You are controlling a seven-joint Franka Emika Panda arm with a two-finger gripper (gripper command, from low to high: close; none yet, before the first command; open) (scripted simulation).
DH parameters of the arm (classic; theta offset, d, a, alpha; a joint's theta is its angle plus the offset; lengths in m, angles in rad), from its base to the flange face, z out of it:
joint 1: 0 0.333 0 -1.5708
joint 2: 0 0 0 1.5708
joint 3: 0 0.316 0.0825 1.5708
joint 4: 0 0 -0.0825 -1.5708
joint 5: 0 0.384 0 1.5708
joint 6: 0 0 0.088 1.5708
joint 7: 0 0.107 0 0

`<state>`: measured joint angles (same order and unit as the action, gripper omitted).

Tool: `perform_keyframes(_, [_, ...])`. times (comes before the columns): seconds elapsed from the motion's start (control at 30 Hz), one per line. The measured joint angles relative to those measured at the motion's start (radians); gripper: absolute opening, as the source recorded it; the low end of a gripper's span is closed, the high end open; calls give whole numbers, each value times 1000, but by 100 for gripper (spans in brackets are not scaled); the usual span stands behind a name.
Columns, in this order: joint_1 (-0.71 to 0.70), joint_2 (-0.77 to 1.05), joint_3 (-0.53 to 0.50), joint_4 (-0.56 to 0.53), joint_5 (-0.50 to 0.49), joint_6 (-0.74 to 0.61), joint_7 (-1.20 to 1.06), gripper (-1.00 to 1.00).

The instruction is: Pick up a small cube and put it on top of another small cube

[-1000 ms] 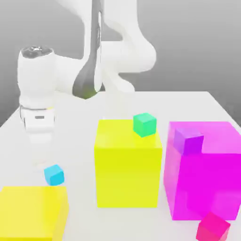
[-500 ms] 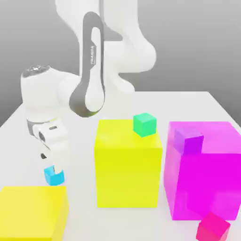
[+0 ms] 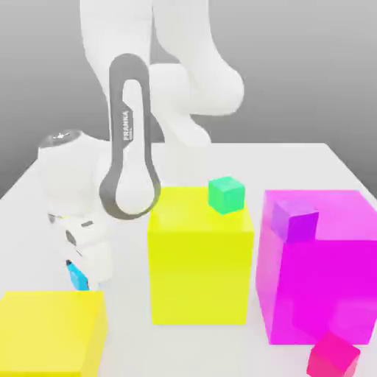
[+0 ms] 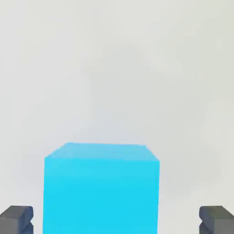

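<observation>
**Operator:** Report the position of the small cube relative to your pincer.

**Arm:** The small cube [image 4: 101,189] sits on the white table [image 3: 309,166], between my two fingertips [image 4: 16,218]. In the hand view it lies off-centre, nearer the left fingertip, with a clear strip of table showing on each side. In the exterior view, my pincer [image 3: 79,276] is low at the table, and the cube [image 3: 76,277] shows as a cyan sliver beside the hand, just behind the low yellow block [image 3: 50,331] at the exterior view's left.

**Operator:** State of the pincer?

**Arm:** Partly open. The fingertips stand apart from the cube's side faces; no contact is visible, and nothing is held.

**Operator:** Does the cube have a long axis to align with?

**Arm:** No. Its sides look equal. What matters is that its flat faces lie square to my closing line, and in the hand view they appear to.

**Operator:** What does the coming move turn on?

**Arm:** In my judgement, on centring alone. The gap looks narrower on the left, so closing would likely meet that face first and push the cube sideways. A sideways correction appears necessary before closing.
</observation>
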<state>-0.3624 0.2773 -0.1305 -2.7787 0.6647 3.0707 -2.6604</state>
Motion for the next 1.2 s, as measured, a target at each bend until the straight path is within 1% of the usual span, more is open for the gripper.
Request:
perform_keyframes(0.1, [0,0,0,0,2,1,-2,-100])
perform_keyframes(0.13, [-20,1,21,0,7,8,5,-100])
perform_keyframes(0.2, [9,-1,-6,-4,19,-3,38,-100])
perform_keyframes(0.4, [150,-75,-176,-26,-146,-69,163,-100])
perform_keyframes(0.57, [232,-152,-299,-51,-323,-114,296,-100])
perform_keyframes(0.7, [259,-210,-369,-73,-480,-147,405,-100])
perform_keyframes(0.83, [245,-261,-400,-97,-622,-178,499,-100])
perform_keyframes(0.9, [209,-297,-375,-64,-760,-226,609,-100])
perform_keyframes(0.93, [221,-315,-354,-40,-817,-256,659,-100])
perform_keyframes(1.0, [246,-348,-313,13,-895,-317,736,-100])
perform_keyframes(1.1, [289,-380,-252,91,-946,-401,808,-100])
perform_keyframes(1.2, [350,-388,-182,165,-949,-468,846,-100])
